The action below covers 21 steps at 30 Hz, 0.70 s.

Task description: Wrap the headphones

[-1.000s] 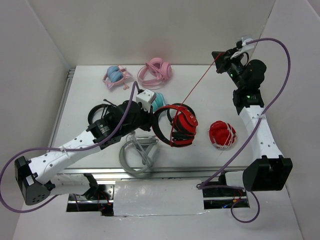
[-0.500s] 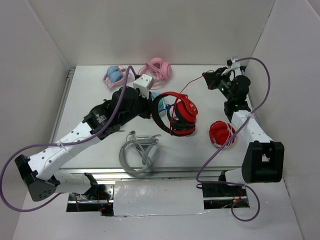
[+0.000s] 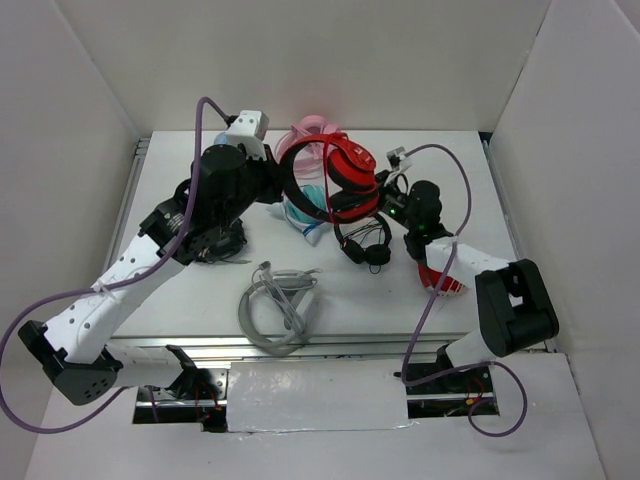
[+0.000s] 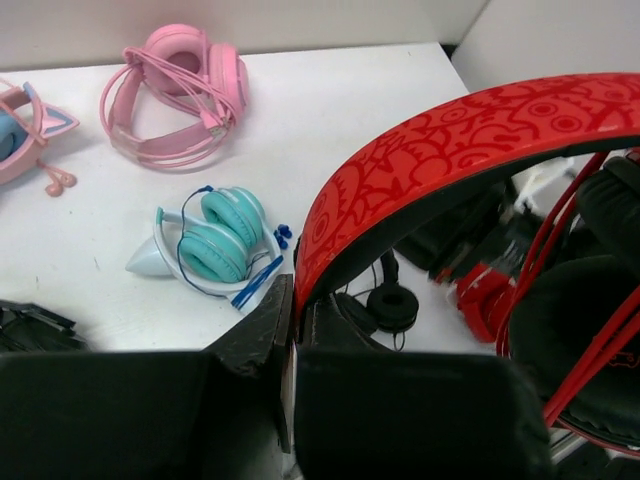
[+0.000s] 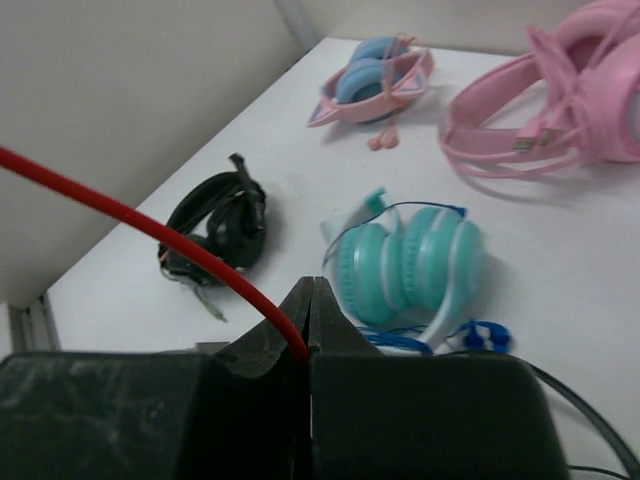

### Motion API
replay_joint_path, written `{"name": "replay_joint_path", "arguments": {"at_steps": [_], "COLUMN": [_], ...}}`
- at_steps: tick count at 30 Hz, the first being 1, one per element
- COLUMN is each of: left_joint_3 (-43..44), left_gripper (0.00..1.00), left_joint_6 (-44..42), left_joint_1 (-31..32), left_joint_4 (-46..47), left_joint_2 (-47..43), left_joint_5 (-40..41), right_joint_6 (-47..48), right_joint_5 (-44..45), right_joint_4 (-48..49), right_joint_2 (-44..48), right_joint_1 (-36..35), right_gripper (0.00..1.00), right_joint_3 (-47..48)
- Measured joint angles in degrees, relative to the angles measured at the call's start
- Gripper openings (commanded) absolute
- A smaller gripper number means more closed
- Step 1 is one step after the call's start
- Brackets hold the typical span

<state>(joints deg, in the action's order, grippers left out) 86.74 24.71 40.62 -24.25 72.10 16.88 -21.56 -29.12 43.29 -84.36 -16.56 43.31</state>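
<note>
1. Your left gripper is clenched on the headphones. Its jaws pinch the middle of the headband, which arcs off toward 2 o'clock in the left wrist view.
2. The headphones are held off the table, at about 12 o'clock from its centre in the top view. The glossy red cups sit on either side of the black pads.
3. The headband has a red-on-red print of rings and curls. Whether any of it is lettering cannot be told, and no brand is readable.
4. Your right gripper is closed on the thin red cable. The cable leaves the jaws toward 10 o'clock in the right wrist view.
5. In the top view that gripper sits just at 3 o'clock of the cups.
6. On the table, taken from the cups:
   - small black on-ear pair at 5 o'clock
   - teal pair at 7 o'clock
   - pink pair at 11 o'clock
   - compact red pair at 4 o'clock, partly under your right arm
   - grey pair at 7 o'clock, near the edge
</note>
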Motion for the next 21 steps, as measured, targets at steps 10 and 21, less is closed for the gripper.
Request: {"name": "replay_joint_path", "arguments": {"at_steps": [10,21], "left_joint_3": [0.7,-0.3], "left_gripper": [0.00,0.00], "left_joint_6": [10.3,20.6], "left_joint_1": [-3.3,-5.9], "left_joint_4": [-2.2,-9.4], "left_joint_2": [2.2,3.7], "left_joint_5": [10.7,18.5], "right_joint_6": [-4.4,-4.6], "right_joint_5": [1.4,7.5], "right_joint_4": [7.5,6.8], "right_joint_2": [-1.0,4.1], "right_joint_1": [-10.5,-20.6], "right_gripper": [0.00,0.00], "right_joint_3": [-5.9,-9.2]}}
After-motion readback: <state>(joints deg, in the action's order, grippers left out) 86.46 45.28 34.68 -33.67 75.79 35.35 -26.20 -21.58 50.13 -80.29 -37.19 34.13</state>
